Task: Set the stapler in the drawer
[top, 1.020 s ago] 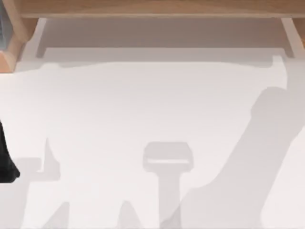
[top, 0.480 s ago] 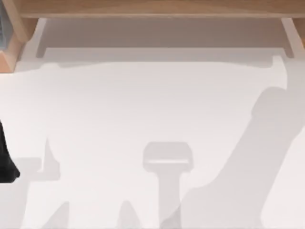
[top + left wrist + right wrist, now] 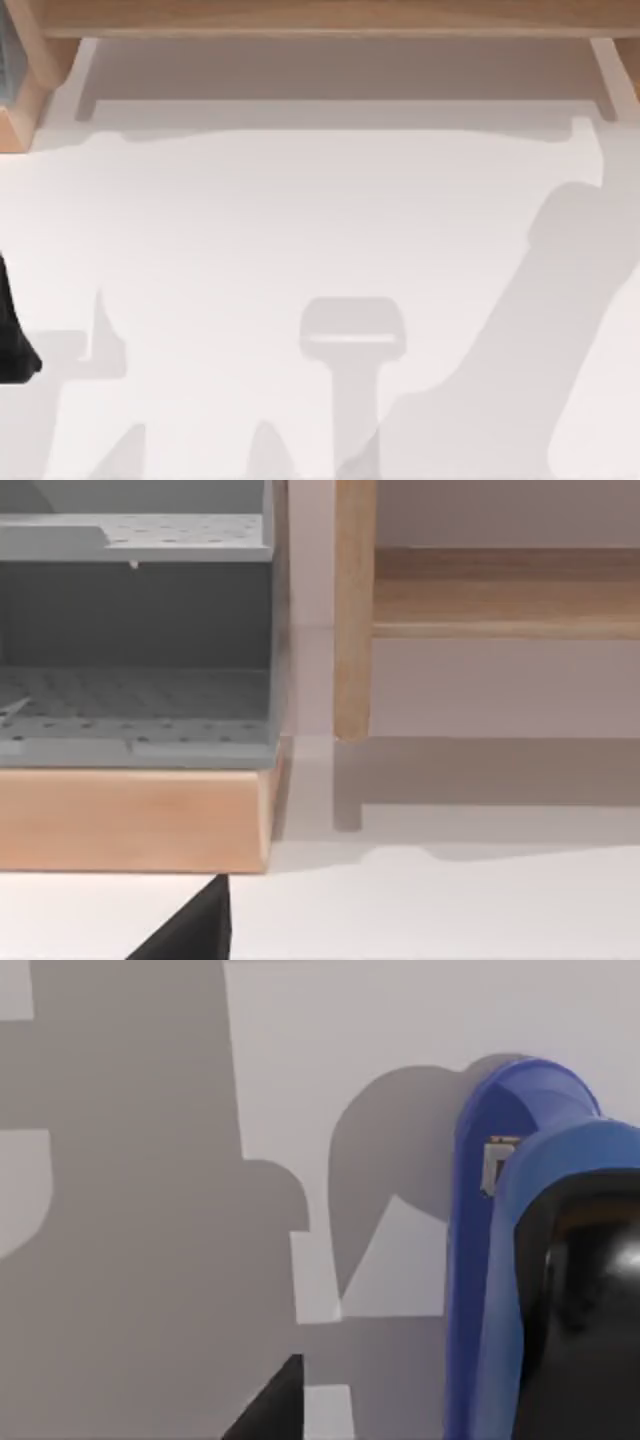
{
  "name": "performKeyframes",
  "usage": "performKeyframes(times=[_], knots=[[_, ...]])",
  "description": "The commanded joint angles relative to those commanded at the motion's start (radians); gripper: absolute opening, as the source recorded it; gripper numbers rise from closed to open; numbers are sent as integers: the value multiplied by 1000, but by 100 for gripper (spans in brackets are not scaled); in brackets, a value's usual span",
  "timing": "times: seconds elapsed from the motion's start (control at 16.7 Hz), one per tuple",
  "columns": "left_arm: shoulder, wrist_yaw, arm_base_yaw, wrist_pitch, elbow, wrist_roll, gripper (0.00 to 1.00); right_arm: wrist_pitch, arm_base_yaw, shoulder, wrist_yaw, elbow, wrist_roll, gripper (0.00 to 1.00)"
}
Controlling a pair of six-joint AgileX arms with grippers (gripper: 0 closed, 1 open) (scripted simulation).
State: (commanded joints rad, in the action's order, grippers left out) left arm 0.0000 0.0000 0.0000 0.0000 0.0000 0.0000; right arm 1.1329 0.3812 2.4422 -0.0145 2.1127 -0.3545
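One blue stapler [image 3: 500, 1260] lies hard beside the right gripper [image 3: 270, 1405], its long axis running out ahead of that gripper over the white table [image 3: 400, 1040]. Whether either gripper is open or holds anything, I cannot tell. Farther off, the left gripper [image 3: 195, 925] faces the grey drawer [image 3: 135, 710], so the right arm is nearer the stapler

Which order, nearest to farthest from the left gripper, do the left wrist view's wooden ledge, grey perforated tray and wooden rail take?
1. wooden ledge, directly ahead.
2. grey perforated tray, resting on that ledge.
3. wooden rail, behind the wooden post.
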Motion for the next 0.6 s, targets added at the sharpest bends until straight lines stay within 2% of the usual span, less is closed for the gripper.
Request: performKeyframes(times=[0.6], knots=[[0,0,0,0,0,0,100,-7,-3,-10,-2,-2,-7,100]])
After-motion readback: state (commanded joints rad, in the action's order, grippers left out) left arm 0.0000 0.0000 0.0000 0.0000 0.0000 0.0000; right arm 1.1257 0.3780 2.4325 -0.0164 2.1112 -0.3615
